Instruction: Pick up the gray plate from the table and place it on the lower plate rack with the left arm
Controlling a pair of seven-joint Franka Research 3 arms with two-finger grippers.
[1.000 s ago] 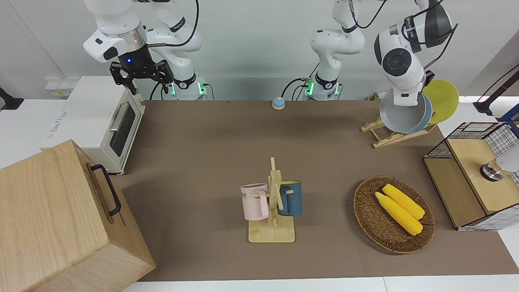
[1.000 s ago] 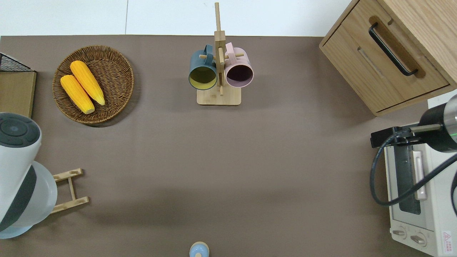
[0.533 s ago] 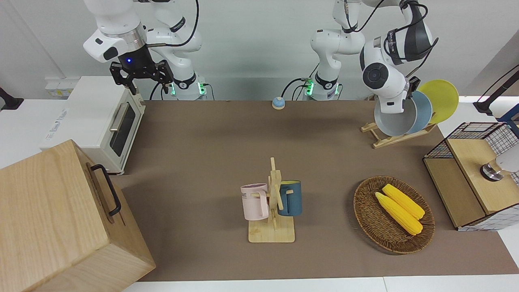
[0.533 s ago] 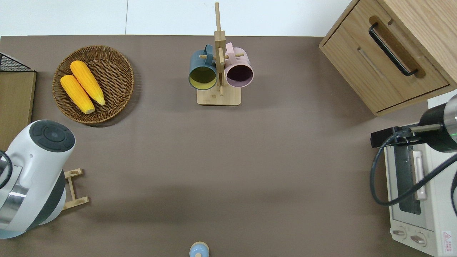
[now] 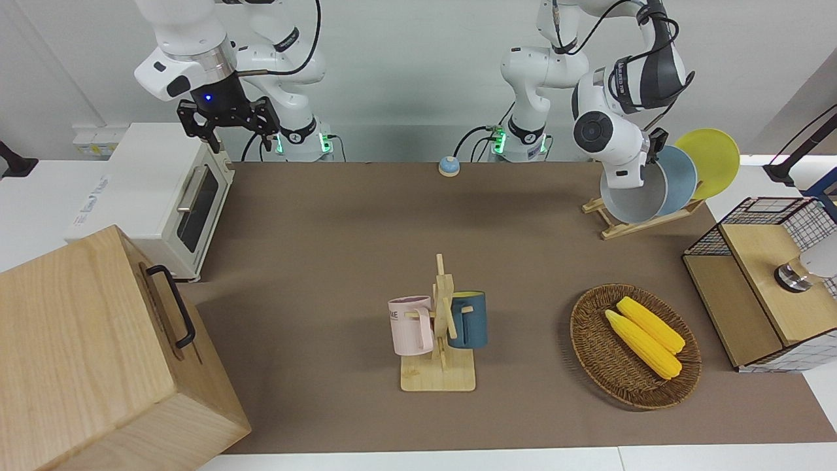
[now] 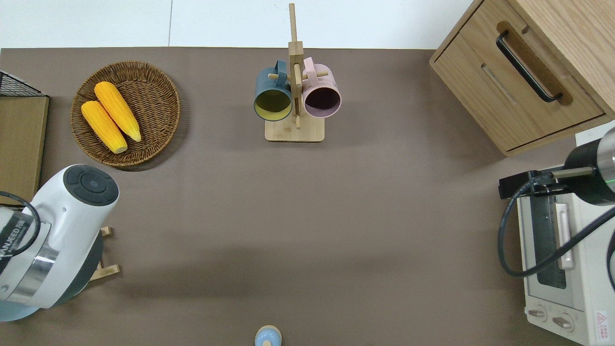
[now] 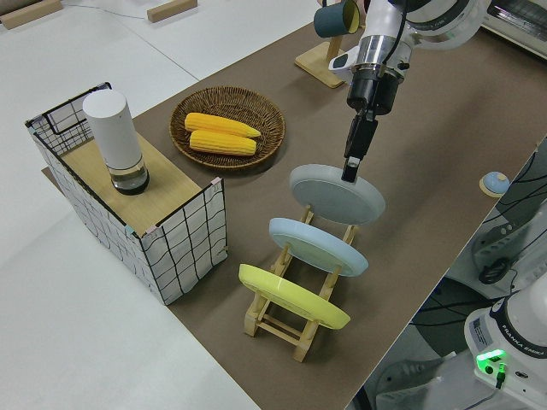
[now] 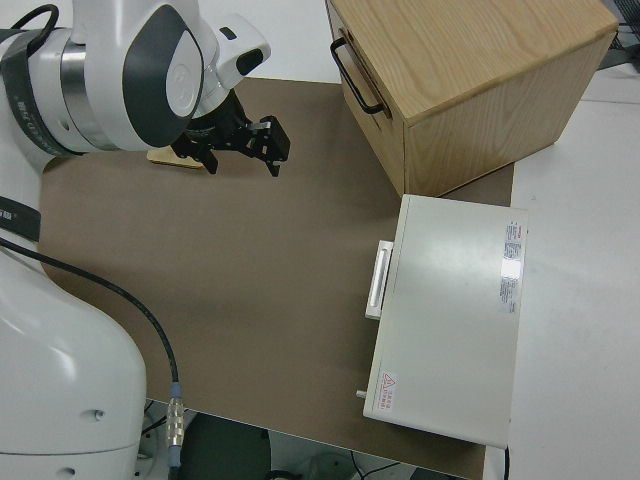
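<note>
My left gripper (image 7: 351,173) is shut on the upper rim of the gray plate (image 7: 338,195), which it holds tilted at the low end of the lower plate rack (image 7: 295,323). The plate's lower edge is at the rack's pegs; I cannot tell whether it rests there. In the front view the gray plate (image 5: 632,196) stands beside a sky-blue plate (image 5: 682,175) and a yellow plate (image 5: 713,160), both in slots of the rack (image 5: 628,226). In the overhead view the left arm (image 6: 57,235) hides the plates. The right gripper (image 5: 229,123) is open and parked.
A mug tree (image 5: 439,340) with a pink and a dark blue mug stands mid-table. A wicker basket (image 5: 588,340) with two corn cobs and a wire crate (image 5: 765,281) are at the left arm's end. A toaster oven (image 5: 157,196) and wooden cabinet (image 5: 98,353) are at the right arm's end.
The left arm has swung toward the table's middle and turned the gray plate, bringing it a little lower onto the rack's low end. The right arm has not moved.
</note>
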